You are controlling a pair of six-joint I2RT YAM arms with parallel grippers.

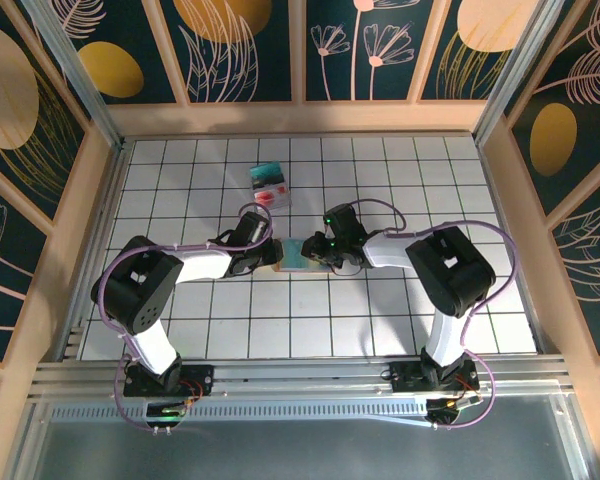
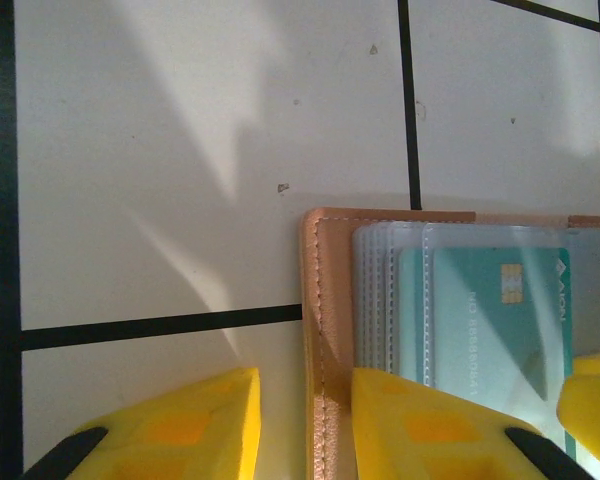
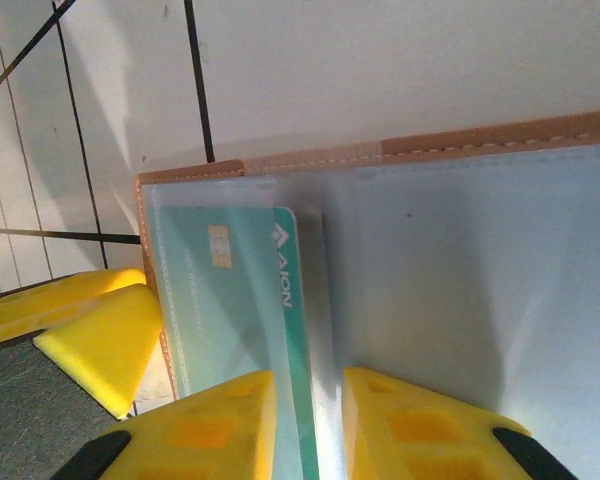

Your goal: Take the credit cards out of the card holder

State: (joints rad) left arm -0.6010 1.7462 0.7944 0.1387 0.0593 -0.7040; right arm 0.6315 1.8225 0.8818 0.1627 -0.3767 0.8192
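Left wrist: L pincer (image 2: 305, 385) apart, straddling card holder (image 2: 325, 300) edge. R pincer (image 3: 308, 378) slightly apart over teal card (image 3: 230, 300).

Tan card holder (image 2: 316, 300), teal card (image 2: 490, 310), yellow fingers (image 2: 180, 435), white black-gridded table (image 2: 180, 150).

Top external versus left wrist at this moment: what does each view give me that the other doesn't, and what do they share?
Top external gives both arms, the left end effector and right end effector meeting at the card holder from opposite sides, and a small clear box farther back on the tiled table. Left wrist gives the holder's stitched tan border, stacked clear sleeves, a teal card with its chip, and one yellow finger over bare tile, the other on the holder. Shared: the open card holder lying on white tiles, teal inside.
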